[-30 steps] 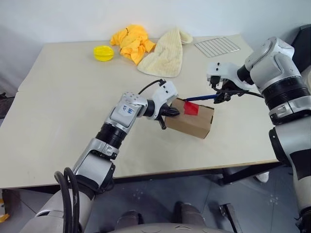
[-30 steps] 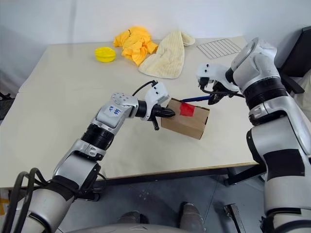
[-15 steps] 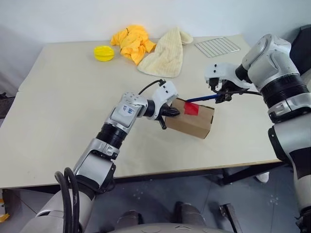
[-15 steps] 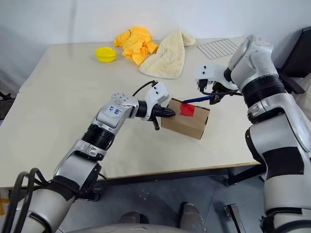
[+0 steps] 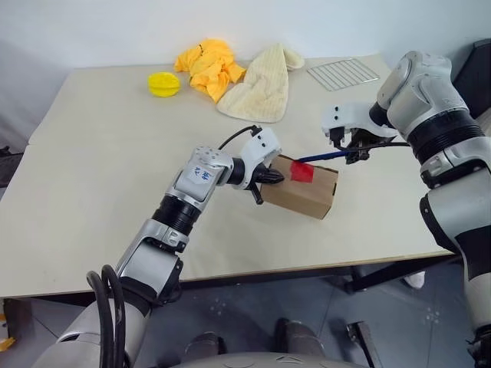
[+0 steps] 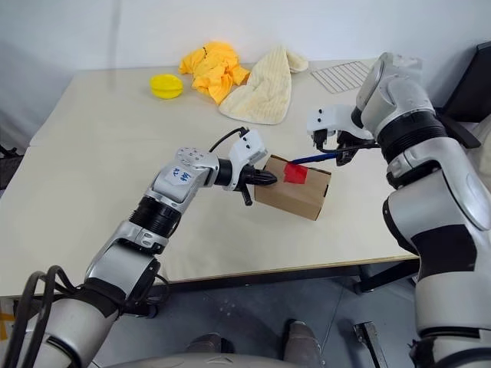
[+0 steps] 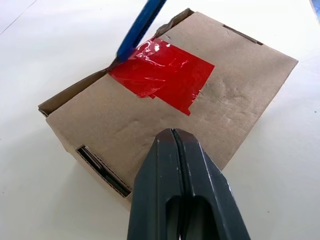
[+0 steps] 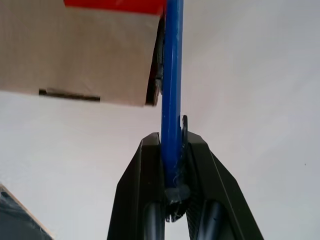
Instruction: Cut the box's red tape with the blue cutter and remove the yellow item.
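Since a second before, little had changed. The left gripper (image 5: 265, 178) stayed pressed together against the box (image 5: 305, 188), one box near the table's (image 5: 100, 169) middle. The cutter tip stayed at the red tape's (image 5: 301, 172) far edge (one patch, uncut), so cutting was barely begun. The right gripper (image 5: 351, 152) kept pinching the one blue cutter (image 5: 321, 156) while its wrist turned. No yellow item showed in the box yet.
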`<control>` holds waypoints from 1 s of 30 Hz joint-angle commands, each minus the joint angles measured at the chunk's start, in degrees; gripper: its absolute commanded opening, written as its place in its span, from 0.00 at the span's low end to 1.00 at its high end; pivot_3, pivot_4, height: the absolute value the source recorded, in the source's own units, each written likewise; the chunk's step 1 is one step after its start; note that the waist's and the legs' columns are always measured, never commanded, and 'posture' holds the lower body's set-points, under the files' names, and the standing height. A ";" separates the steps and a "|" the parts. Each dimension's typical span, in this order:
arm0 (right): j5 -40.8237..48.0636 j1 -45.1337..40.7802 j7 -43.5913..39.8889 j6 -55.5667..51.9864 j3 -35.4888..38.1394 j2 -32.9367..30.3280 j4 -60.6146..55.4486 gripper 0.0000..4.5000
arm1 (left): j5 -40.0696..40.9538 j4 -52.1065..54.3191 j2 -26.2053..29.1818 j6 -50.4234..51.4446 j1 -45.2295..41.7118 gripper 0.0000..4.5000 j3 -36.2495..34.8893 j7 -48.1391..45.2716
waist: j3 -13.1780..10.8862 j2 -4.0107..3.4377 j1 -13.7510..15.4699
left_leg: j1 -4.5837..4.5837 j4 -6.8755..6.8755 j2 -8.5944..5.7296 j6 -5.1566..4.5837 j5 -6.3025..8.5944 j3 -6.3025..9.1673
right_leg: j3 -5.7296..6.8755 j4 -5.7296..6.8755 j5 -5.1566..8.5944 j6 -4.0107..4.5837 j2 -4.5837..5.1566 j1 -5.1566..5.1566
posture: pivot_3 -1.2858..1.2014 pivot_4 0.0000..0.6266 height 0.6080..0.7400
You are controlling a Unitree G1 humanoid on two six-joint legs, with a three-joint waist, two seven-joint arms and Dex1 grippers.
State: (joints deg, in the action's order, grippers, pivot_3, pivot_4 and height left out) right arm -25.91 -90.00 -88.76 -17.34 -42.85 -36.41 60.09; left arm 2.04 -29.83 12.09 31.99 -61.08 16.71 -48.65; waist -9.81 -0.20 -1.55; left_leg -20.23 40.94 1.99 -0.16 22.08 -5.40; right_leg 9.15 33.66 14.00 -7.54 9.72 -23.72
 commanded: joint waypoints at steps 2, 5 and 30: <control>-0.50 -1.18 -3.74 3.34 -3.55 -1.96 1.43 0.03 | -1.77 -2.42 -0.53 1.23 1.79 0.00 1.40 1.00 | 0.00 0.00 0.04 | 0.00 0.00 0.00 0.00 0.00 0.00 | 0.00 0.00 0.00 0.00 0.00 0.00 | 0.52 0.24 1.00; -0.10 -1.52 -3.74 4.30 -4.50 -2.20 2.04 0.03 | -1.77 -2.72 -0.64 1.08 1.67 0.00 1.33 1.13 | 0.00 0.00 0.01 | 0.00 0.01 0.00 0.00 0.00 0.00 | 0.00 0.00 0.00 0.00 0.00 0.01 | 0.52 0.24 1.00; 2.87 -1.48 -3.74 5.83 -10.41 -5.91 2.27 0.03 | -1.86 -3.03 -0.92 0.76 1.57 0.00 0.94 1.28 | -0.01 -0.02 0.02 | -0.02 0.00 0.00 0.00 0.00 0.00 | 0.00 -0.01 0.00 0.00 0.00 -0.01 | 0.52 0.24 1.00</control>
State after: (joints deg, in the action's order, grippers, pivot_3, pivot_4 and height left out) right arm -23.41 -91.07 -88.90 -12.30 -53.29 -40.65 62.98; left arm 2.04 -30.28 11.50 31.78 -61.08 16.11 -48.15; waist -9.82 -0.22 -1.53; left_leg -20.25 40.94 1.99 -0.16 22.08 -5.40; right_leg 9.15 33.64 14.00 -7.54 9.72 -23.73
